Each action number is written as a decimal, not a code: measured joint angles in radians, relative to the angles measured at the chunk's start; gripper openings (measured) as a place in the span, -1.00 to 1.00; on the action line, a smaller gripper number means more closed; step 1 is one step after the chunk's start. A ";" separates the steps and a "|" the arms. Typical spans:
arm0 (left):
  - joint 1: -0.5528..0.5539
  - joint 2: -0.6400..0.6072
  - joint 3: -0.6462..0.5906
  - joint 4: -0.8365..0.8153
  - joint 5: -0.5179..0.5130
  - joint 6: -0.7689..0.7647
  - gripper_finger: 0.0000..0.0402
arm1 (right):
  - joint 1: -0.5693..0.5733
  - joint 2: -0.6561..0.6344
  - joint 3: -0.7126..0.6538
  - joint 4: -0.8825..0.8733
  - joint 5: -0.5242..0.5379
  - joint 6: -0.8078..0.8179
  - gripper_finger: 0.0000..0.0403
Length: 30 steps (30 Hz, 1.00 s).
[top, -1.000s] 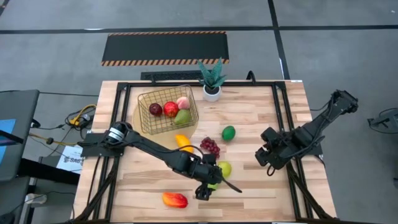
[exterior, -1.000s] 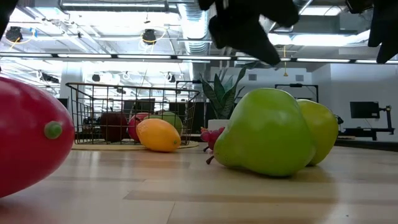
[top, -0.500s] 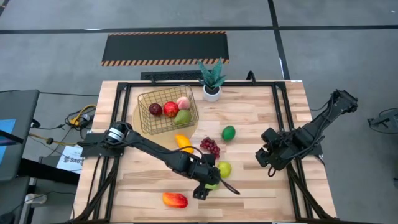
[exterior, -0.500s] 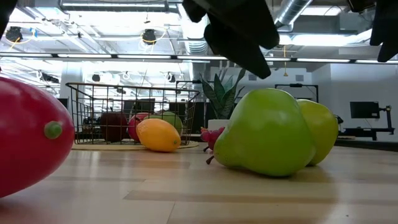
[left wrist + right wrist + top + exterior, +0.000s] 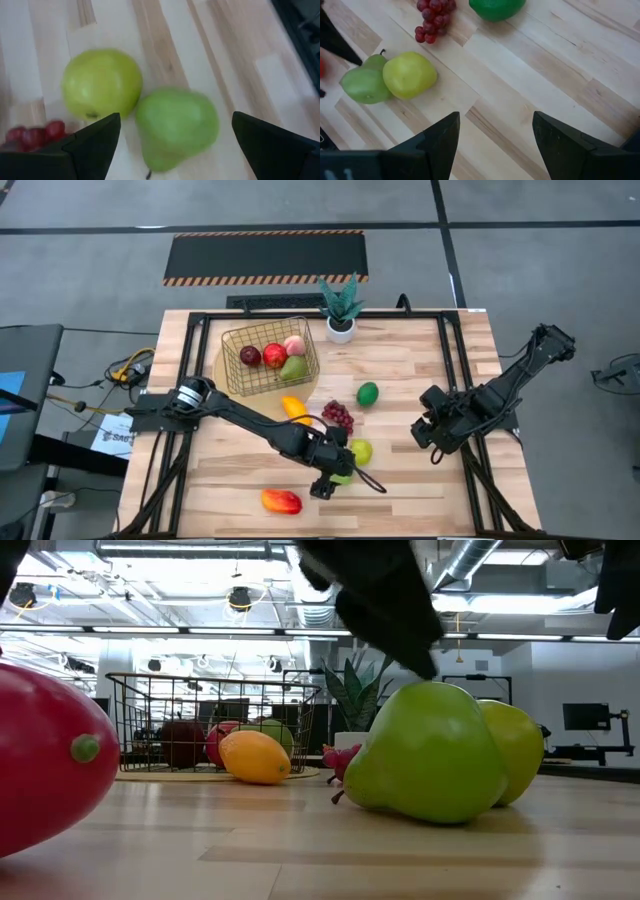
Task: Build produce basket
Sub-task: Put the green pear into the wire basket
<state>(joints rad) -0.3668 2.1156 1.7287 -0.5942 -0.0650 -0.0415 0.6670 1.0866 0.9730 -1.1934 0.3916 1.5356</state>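
A green pear (image 5: 343, 477) lies on the wooden table beside a yellow-green apple (image 5: 361, 450). My left gripper (image 5: 332, 480) hangs open just above the pear; in the left wrist view (image 5: 175, 150) its fingers stand on either side of the pear (image 5: 176, 125) without touching it. The gold wire basket (image 5: 268, 357) at the far left holds a dark red apple, a red apple, a peach and a green fruit. Purple grapes (image 5: 337, 416), a lime (image 5: 368, 393), a yellow-orange mango (image 5: 294, 409) and a red-orange mango (image 5: 281, 501) lie loose. My right gripper (image 5: 430, 435) is open and empty at the right.
A small white pot with a spiky green plant (image 5: 341, 310) stands at the far edge, right of the basket. Black frame rails (image 5: 450, 370) run along the table's sides. In the low view the red-orange mango (image 5: 45, 770) fills the near left.
My left gripper has come down toward the green pear, still open. The pear and the other fruits have stayed where they were.
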 joint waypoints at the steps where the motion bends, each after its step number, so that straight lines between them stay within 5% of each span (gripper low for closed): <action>1: 0.000 0.010 -0.001 0.002 0.000 0.001 0.84 | 0.000 0.000 0.000 0.000 0.000 0.000 0.36; 21: 0.000 0.096 0.000 -0.023 0.021 0.015 0.83 | 0.000 0.000 0.000 0.005 0.001 0.000 0.36; 30: 0.001 0.091 -0.015 -0.063 -0.021 -0.027 0.66 | 0.000 0.000 0.000 0.005 0.001 0.001 0.36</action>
<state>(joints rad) -0.3660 2.2069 1.7134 -0.6573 -0.0862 -0.0682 0.6670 1.0863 0.9733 -1.1885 0.3923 1.5364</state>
